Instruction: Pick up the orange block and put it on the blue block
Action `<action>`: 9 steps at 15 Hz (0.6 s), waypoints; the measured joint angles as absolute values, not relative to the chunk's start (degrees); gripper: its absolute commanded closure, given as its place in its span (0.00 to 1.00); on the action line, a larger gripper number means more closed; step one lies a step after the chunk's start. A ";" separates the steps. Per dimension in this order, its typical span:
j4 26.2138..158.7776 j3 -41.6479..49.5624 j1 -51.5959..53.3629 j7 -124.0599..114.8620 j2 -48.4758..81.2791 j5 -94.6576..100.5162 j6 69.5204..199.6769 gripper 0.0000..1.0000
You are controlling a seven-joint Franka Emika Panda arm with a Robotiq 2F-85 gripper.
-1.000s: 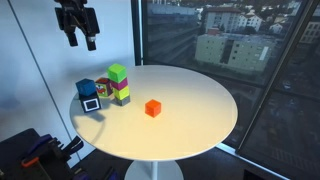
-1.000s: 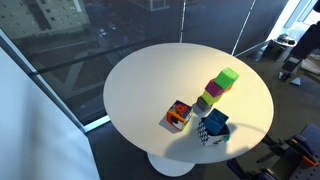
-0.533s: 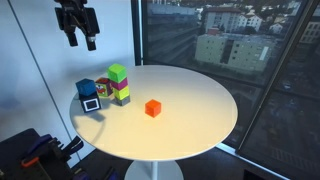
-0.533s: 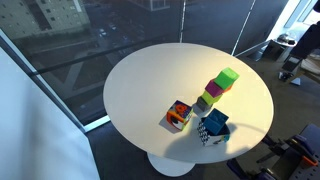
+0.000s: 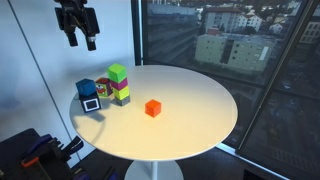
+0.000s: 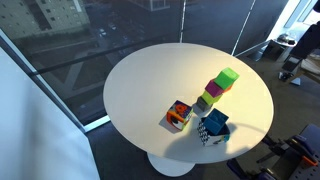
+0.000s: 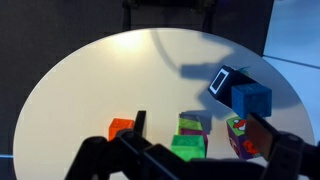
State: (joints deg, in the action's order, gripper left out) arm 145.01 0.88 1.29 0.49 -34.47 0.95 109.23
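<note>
While the pincer (image 5: 82, 42) hovers, one orange block (image 5: 153, 108) and one blue block (image 5: 84, 89) sit.

High-rise office, floor-to-ceiling windows (image 5: 220, 50), round white table (image 5: 190, 110)

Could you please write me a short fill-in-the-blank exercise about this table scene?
1. The orange block lies by itself on the round ___ table.
2. The gripper hangs high above the table edge, and its fingers hold ___.
3. The top cube of the stack beside the blue block is lime-___.

Missing words: white; nothing; green.
</note>
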 measured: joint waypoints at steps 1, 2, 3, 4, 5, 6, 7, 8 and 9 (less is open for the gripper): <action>145.01 0.88 1.29 0.49 -34.47 0.95 109.23 0.00; 145.01 0.88 1.29 0.49 -34.47 0.95 109.23 0.00; 145.03 0.88 1.29 0.49 -34.46 0.95 109.23 0.00; 145.04 0.88 1.29 0.49 -34.42 0.95 109.23 0.00; 145.04 0.88 1.29 0.49 -34.34 0.95 109.23 0.00; 145.02 0.88 1.29 0.46 -34.21 0.95 109.24 0.00; 145.00 0.87 1.29 0.41 -34.04 0.95 109.29 0.00; 144.92 0.85 1.29 0.24 -33.80 0.95 109.38 0.00; 144.78 0.78 1.29 -0.03 -33.47 0.95 109.53 0.00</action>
State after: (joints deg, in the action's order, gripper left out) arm 144.78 0.78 1.29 -0.03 -33.47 0.95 109.53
